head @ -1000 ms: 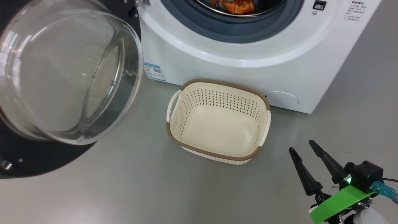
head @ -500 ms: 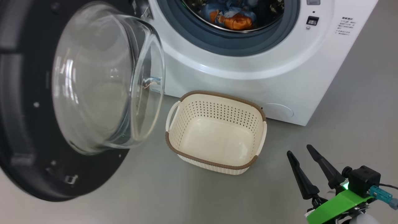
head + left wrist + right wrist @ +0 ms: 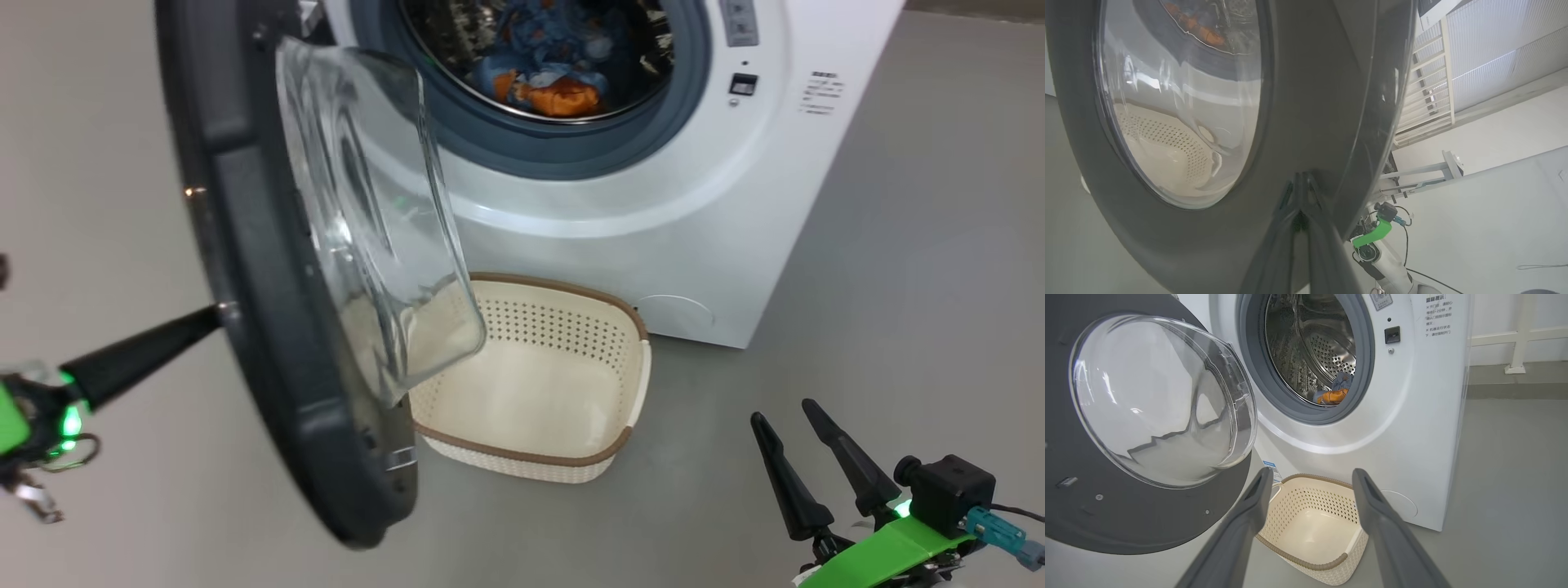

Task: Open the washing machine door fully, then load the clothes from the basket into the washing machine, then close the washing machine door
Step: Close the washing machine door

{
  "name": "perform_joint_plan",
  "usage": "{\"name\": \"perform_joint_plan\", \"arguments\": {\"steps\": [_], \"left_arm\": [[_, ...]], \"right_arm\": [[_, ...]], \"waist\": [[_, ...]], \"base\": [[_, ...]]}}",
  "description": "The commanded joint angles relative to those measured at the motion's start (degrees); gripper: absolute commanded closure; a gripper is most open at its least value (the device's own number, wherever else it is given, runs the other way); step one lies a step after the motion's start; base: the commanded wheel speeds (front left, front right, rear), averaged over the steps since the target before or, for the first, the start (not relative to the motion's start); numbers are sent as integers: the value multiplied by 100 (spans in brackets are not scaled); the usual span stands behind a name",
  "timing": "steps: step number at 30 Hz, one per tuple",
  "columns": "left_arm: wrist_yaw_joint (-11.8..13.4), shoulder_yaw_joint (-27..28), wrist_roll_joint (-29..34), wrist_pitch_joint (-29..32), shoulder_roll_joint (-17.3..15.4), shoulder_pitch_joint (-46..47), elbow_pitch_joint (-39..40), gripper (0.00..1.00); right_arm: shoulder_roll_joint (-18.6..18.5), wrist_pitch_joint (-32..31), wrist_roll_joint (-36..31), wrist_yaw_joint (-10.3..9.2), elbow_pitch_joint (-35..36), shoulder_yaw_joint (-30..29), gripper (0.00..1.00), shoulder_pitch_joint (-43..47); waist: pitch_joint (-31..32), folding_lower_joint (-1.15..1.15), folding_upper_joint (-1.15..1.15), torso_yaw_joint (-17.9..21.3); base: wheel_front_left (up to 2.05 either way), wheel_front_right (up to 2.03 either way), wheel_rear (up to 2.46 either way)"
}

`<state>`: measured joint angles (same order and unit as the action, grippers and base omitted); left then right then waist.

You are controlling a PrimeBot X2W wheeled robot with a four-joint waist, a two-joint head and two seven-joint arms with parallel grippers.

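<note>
The washing machine door (image 3: 245, 269) stands half swung, its glass bowl (image 3: 367, 220) edge-on over the basket's left end. My left gripper (image 3: 214, 315) is shut, its tip touching the door's black outer face (image 3: 1306, 102); in the left wrist view the left gripper (image 3: 1300, 176) presses on that rim. The cream basket (image 3: 571, 392) sits empty on the floor before the washing machine (image 3: 653, 212). The blue and orange clothes (image 3: 547, 82) lie inside the steel drum (image 3: 1310, 347). My right gripper (image 3: 782, 412) hangs open at the lower right, apart from the basket (image 3: 1314, 535).
Grey floor (image 3: 898, 286) stretches to the right of the machine and in front of the basket. A white wall and railing (image 3: 1519, 335) stand behind the machine's right side. The door latch slot (image 3: 742, 83) sits right of the drum opening.
The head camera has shifted. The door has swung from wide open toward the machine, its bowl now edge-on. My left gripper has come into view against the door's outside. The right gripper stays open.
</note>
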<state>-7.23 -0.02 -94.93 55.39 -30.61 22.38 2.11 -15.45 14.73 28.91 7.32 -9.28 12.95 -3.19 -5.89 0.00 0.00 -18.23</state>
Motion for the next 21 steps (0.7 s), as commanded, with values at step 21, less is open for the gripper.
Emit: {"name": "perform_joint_plan", "arguments": {"steps": [21], "left_arm": [[-25,-486,944,-1060,868,1501,-113,100]], "right_arm": [[150,27,-46,17,253,-47,0,-281]], "waist": [[-397,0,0,1305]], "base": [[0,0,0]]}}
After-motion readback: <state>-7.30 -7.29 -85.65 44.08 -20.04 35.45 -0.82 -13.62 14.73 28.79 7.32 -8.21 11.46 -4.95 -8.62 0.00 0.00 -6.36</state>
